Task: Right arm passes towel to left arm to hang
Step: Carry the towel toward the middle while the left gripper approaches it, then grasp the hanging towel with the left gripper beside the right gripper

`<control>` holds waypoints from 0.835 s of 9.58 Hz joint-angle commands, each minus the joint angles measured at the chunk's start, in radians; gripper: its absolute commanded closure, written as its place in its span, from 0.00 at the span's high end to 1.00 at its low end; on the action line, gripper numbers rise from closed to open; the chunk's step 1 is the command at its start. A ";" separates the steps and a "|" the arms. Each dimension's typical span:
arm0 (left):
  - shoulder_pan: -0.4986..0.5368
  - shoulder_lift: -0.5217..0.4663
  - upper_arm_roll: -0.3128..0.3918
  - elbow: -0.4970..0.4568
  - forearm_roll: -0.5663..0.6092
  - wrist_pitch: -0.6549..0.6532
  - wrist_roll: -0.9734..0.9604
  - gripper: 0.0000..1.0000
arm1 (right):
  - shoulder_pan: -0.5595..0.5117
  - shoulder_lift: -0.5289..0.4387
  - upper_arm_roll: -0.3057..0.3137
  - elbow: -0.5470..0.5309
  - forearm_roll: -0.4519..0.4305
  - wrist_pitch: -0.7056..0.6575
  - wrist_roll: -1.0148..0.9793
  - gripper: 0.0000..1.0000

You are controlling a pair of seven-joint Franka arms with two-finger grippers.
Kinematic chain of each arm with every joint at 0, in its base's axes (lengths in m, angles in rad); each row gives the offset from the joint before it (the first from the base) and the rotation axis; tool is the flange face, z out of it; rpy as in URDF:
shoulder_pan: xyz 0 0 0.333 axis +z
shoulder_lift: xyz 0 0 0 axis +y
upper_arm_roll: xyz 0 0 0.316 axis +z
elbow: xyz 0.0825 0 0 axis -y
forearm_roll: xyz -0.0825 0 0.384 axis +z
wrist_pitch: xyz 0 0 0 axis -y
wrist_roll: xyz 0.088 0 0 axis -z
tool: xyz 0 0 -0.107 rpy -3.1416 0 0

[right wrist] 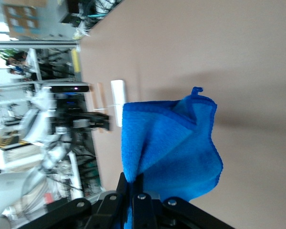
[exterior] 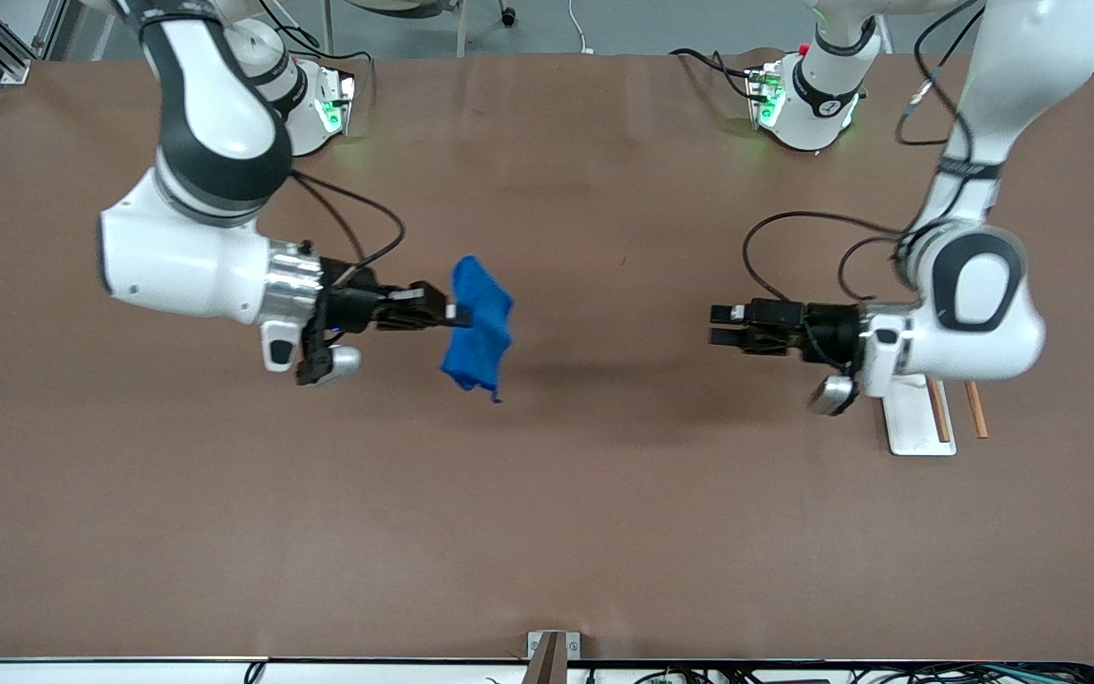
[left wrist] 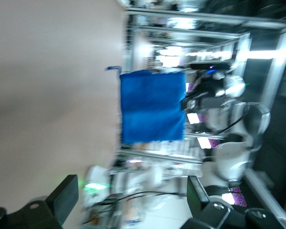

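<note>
The bright blue towel (exterior: 479,326) hangs in the air above the table's middle, its small loop (exterior: 497,398) at the low corner. My right gripper (exterior: 453,313) is shut on the towel's upper edge and points toward the left arm's end. The right wrist view shows the towel (right wrist: 174,145) pinched between the closed fingers (right wrist: 139,188). My left gripper (exterior: 713,325) is open and empty, held level over the table at the left arm's end, facing the towel with a wide gap between them. The left wrist view shows the towel (left wrist: 152,106) spread flat ahead of its parted fingers (left wrist: 66,193).
A white stand base (exterior: 917,418) with two thin brown rods (exterior: 975,410) sits on the brown table (exterior: 547,532) under the left arm's wrist. Cables trail from both arms. A small bracket (exterior: 552,646) sits at the table's near edge.
</note>
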 commanded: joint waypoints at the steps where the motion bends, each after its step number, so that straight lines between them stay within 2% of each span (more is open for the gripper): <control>1: -0.023 0.119 -0.052 0.012 -0.185 -0.038 0.059 1.00 | 0.067 0.019 -0.007 0.016 0.182 0.095 0.005 0.00; 3: -0.015 0.159 -0.130 -0.027 -0.313 -0.046 0.121 1.00 | 0.123 0.047 -0.007 0.053 0.290 0.155 0.005 0.00; 4: -0.018 0.188 -0.144 -0.022 -0.321 -0.081 0.175 1.00 | 0.145 0.068 -0.007 0.078 0.338 0.189 0.005 0.00; 6: -0.023 0.203 -0.161 -0.025 -0.367 -0.123 0.195 0.94 | 0.182 0.085 -0.007 0.099 0.369 0.250 0.005 0.00; 8: -0.015 0.202 -0.161 -0.021 -0.369 -0.124 0.185 0.84 | 0.182 0.085 -0.007 0.099 0.369 0.250 0.005 0.00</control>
